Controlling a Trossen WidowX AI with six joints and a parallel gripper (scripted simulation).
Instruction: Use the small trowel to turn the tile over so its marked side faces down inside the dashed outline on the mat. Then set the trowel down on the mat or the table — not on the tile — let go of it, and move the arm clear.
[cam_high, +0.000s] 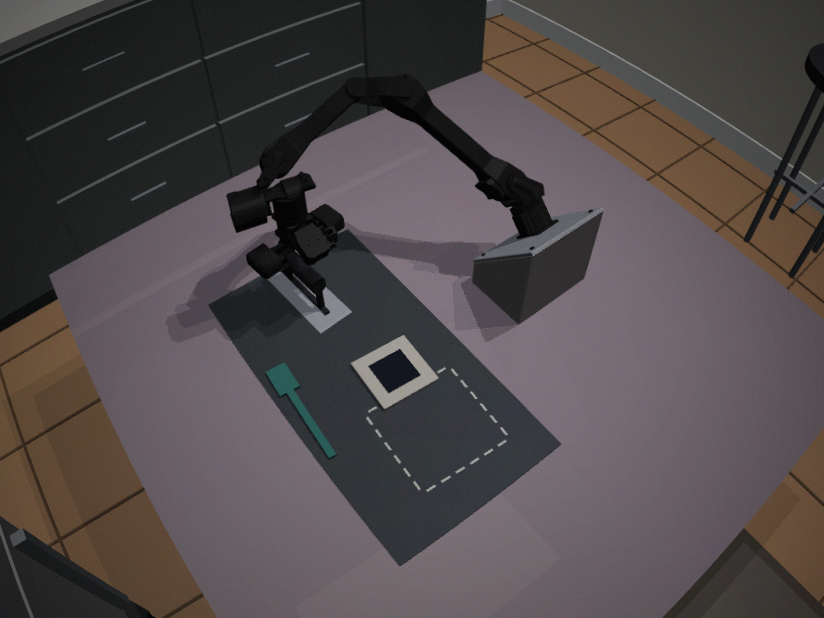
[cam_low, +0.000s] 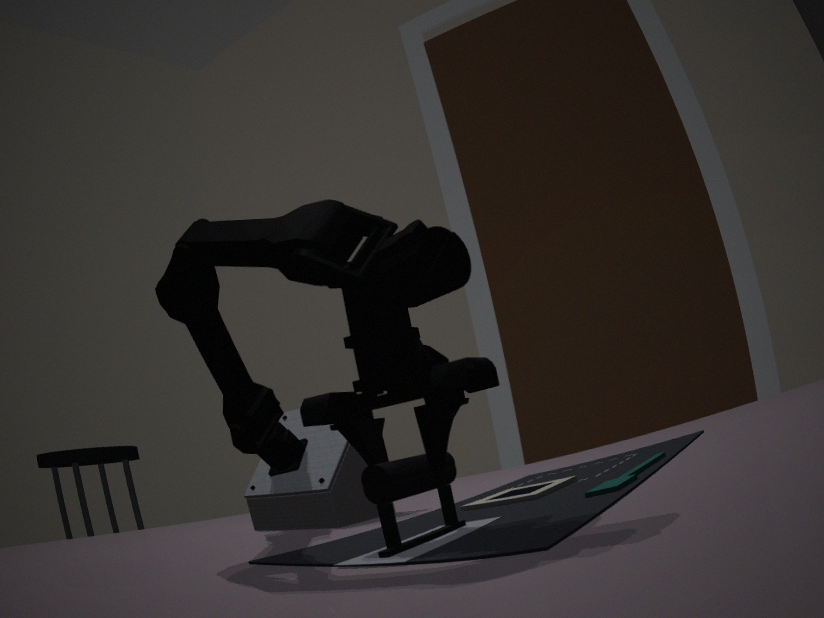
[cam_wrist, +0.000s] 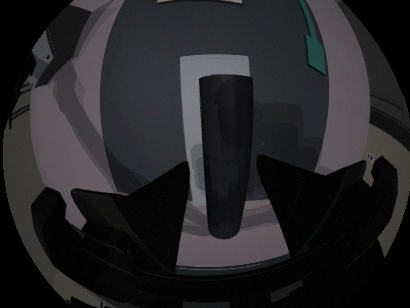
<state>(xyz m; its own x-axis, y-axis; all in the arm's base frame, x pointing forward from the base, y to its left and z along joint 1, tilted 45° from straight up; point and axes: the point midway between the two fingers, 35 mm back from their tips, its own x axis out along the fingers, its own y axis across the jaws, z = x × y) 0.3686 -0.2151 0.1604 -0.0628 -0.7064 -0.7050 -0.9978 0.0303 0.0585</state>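
Note:
The trowel has a light grey rectangular blade (cam_high: 334, 320) (cam_wrist: 189, 95) lying flat at the far end of the dark mat (cam_high: 412, 532) (cam_low: 532, 532) (cam_wrist: 145, 60). Its round black handle (cam_low: 408, 473) (cam_wrist: 226, 115) stands above the blade on two posts. My gripper (cam_low: 408, 462) (cam_wrist: 224, 163) is open, pointing down, its fingers on either side of the handle with gaps beside it. The cream tile (cam_high: 394, 370) (cam_low: 519, 492) lies flat with its dark square up, overlapping one edge of the dashed outline (cam_high: 430, 489). The tile's underside is hidden.
A teal flat tool (cam_high: 282, 379) (cam_low: 609, 487) (cam_wrist: 316, 52) with a square end and long handle lies along the mat's edge, beside the tile. The arm's base block (cam_high: 525, 286) (cam_low: 312, 508) stands on the table on the other side of the mat.

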